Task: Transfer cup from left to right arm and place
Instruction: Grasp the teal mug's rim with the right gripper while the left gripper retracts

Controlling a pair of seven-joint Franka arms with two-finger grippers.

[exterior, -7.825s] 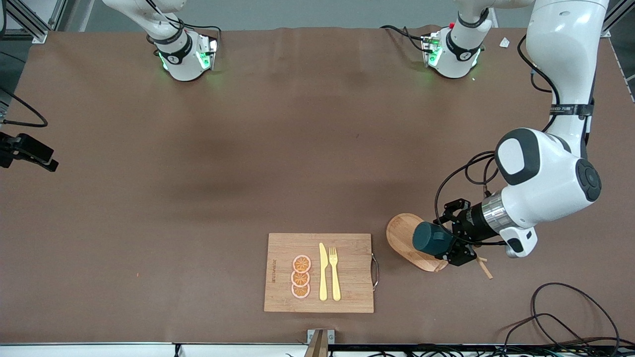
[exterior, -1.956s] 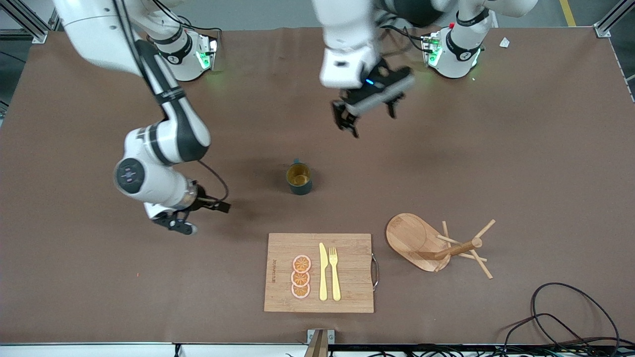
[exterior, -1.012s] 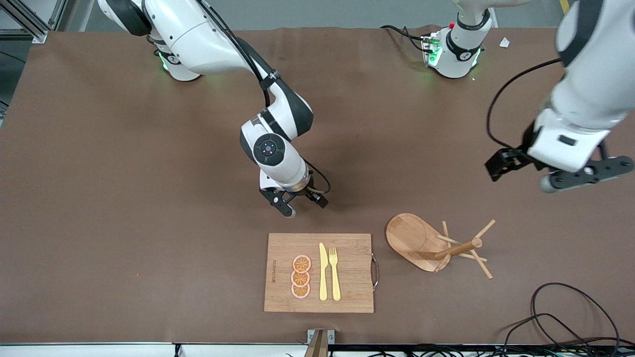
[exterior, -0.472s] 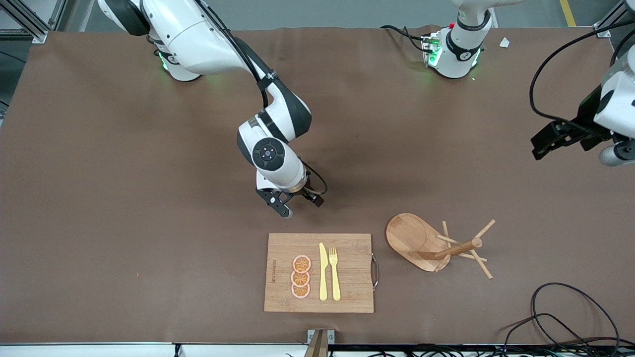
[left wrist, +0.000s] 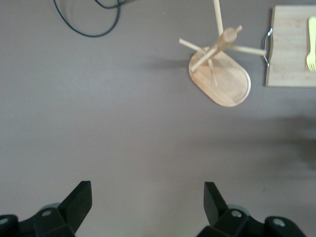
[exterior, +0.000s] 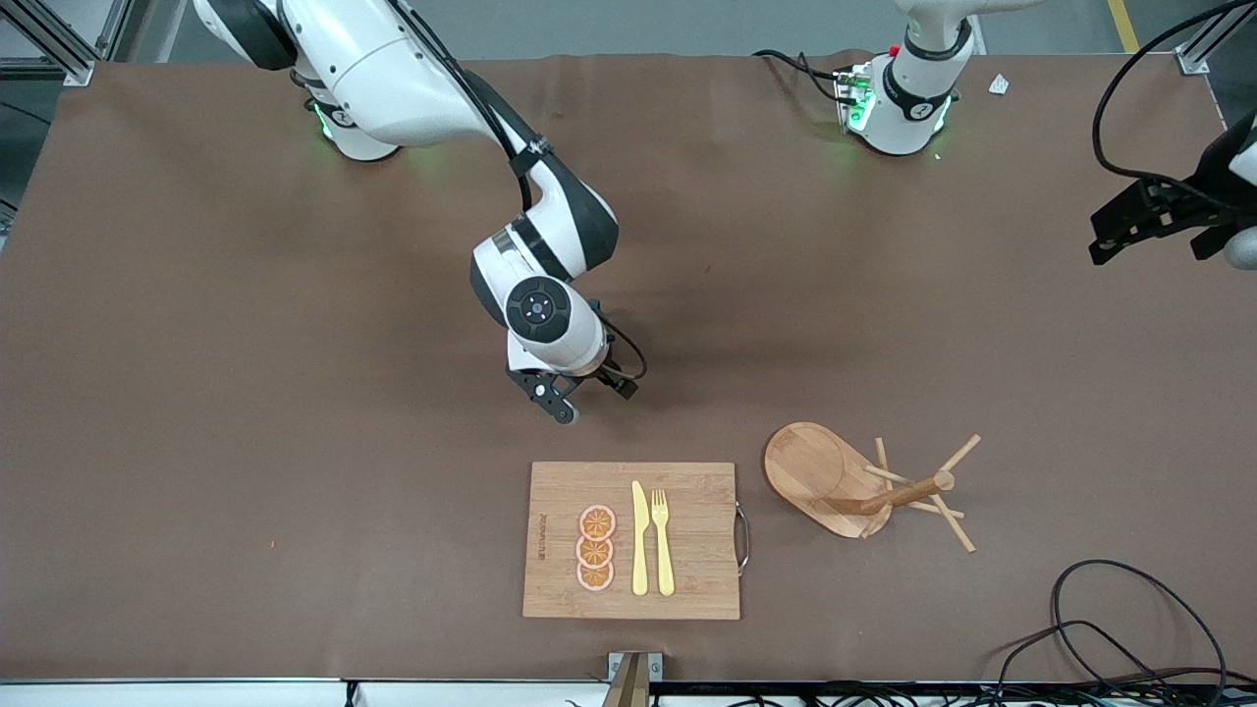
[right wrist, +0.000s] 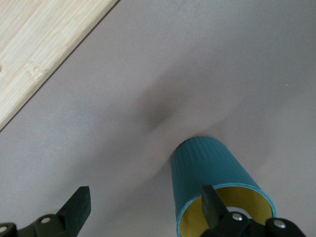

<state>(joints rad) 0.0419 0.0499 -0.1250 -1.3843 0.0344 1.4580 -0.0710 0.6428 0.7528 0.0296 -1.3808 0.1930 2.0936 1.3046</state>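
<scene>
The cup is a teal mug with a yellow inside. It stands upright on the brown table in the right wrist view. In the front view it is hidden under the right arm's wrist. My right gripper is open low over mid-table, right at the cup. In the right wrist view one finger shows in front of the cup's mouth and the other stands clear of it. My left gripper is open and empty, up over the left arm's end of the table; its wrist view shows bare table between its fingers.
A wooden cutting board with orange slices, a yellow knife and a fork lies nearer the front camera than the cup; its corner shows in the right wrist view. A wooden mug tree stands upright beside the board. Black cables lie at the front corner.
The left arm set the cup down mid-table and has swung away, open, to its own end of the table. The right arm came over the cup and has barely shifted in the last second.
</scene>
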